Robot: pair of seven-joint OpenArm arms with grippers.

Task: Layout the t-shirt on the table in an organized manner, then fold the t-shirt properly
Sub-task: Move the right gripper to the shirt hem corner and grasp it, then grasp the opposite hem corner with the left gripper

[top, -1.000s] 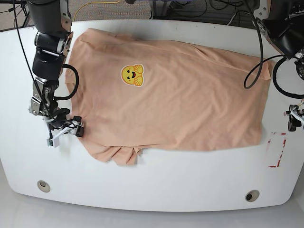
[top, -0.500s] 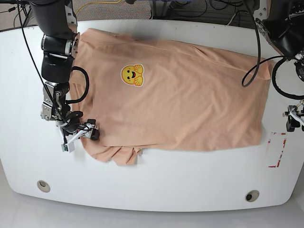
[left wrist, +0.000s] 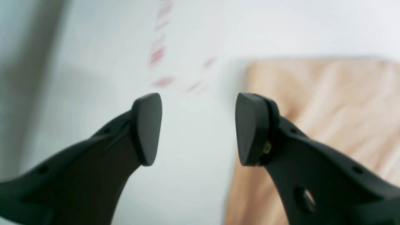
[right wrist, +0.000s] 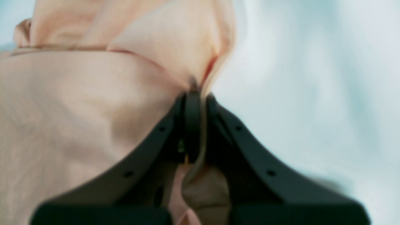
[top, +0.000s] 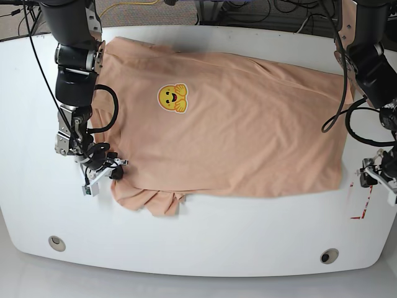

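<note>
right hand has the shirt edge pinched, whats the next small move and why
Probably draw the right hand outward, away from the t-shirt's body. It is shut on the hem beside a bunched sleeve, and pulling could flatten that crumple on the table.

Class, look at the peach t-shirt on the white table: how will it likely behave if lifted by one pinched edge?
The t-shirt probably drapes limply: it bunches into folds where the right pincer nips it. It looks thin and light, lying flat with soft wrinkles. On the glossy table it may drag along.
</note>
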